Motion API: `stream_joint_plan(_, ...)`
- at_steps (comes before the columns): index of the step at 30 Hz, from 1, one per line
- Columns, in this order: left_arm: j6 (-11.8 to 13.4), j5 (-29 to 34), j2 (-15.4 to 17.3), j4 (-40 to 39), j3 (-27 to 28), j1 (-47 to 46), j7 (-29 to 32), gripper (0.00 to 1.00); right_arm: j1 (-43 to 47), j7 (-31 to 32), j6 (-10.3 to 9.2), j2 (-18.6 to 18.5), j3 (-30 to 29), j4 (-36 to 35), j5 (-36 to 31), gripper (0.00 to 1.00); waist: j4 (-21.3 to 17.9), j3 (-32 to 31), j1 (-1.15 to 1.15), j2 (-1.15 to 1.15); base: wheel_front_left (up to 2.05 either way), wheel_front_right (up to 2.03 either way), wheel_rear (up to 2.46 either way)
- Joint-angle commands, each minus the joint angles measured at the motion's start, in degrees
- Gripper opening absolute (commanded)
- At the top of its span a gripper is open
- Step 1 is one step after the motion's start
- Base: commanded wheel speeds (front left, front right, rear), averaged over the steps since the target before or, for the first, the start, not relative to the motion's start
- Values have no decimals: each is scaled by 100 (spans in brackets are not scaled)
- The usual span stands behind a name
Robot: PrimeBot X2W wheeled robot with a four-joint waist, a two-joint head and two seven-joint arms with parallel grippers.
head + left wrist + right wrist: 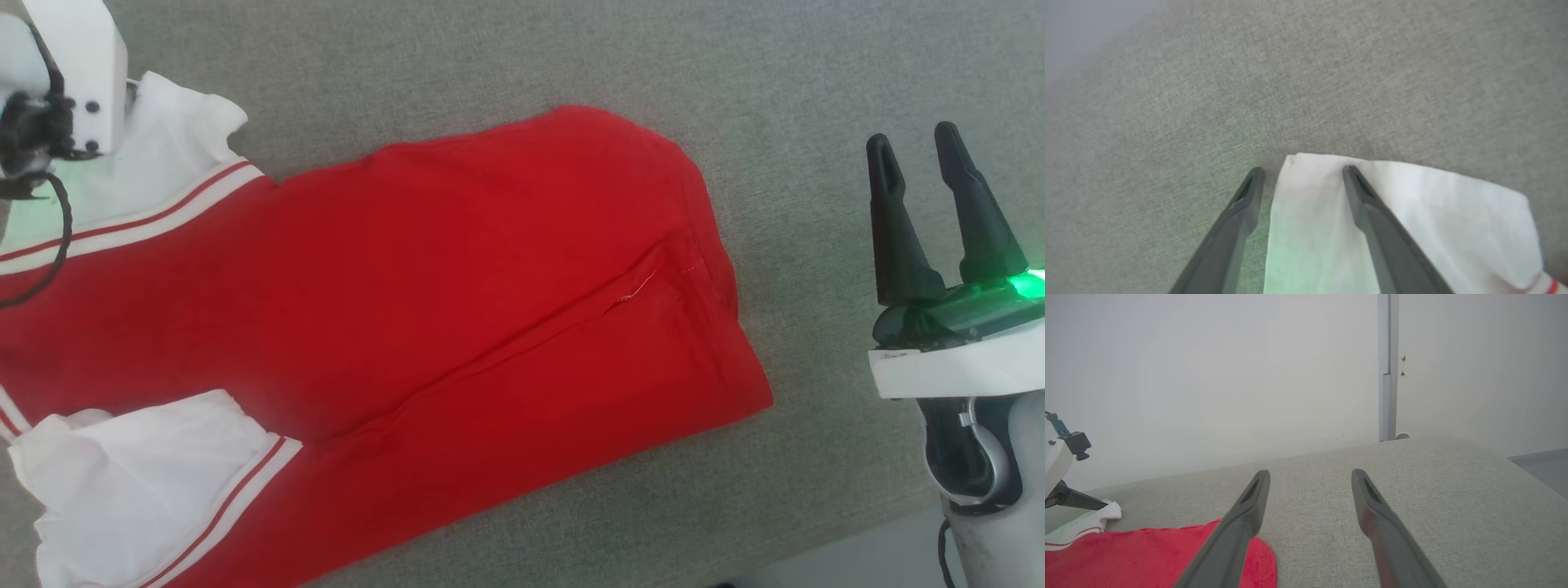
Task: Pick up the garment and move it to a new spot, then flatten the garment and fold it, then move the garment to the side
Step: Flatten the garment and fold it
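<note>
Straddling a white sleeve (1433, 212) edge at 10 o'clock, left hand (1303, 169) gapes wide, likely to tug the red white-sleeved jersey shirt (457, 269) flat; right hand (913, 135) wide, empty, 3 o'clock.

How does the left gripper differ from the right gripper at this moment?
The left gripper sits at the white sleeve of the garment, pointing steeply down; the right gripper is beside the garment over the bare grey surface, pointing nearly level. Both have open jaws, holding nothing.
</note>
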Motion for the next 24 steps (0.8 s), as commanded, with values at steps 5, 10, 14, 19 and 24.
stream_joint_plan(5,290,-302,-215,536,14,233,567,100,-96,60,-1,-92,94,62,154,100,-17,82,0,0,0,0,0)
stream_joint_plan(10,708,-530,-448,675,-11,508,1258,0,-111,383,-1,-168,154,41,263,100,61,63,0,0,0,0,0)
stream_joint_plan(14,647,-543,-488,463,24,506,1034,0,-288,986,-1,-292,368,88,313,100,113,53,0,0,0,0,0)
stream_joint_plan(19,581,-511,-603,355,17,436,769,0,-754,2043,-1,-390,787,344,426,100,222,45,0,0,0,0,0)
stream_joint_plan(24,530,-482,-831,397,-21,253,624,0,-1520,3026,-1,-469,1163,823,372,100,385,107,0,0,0,0,0)
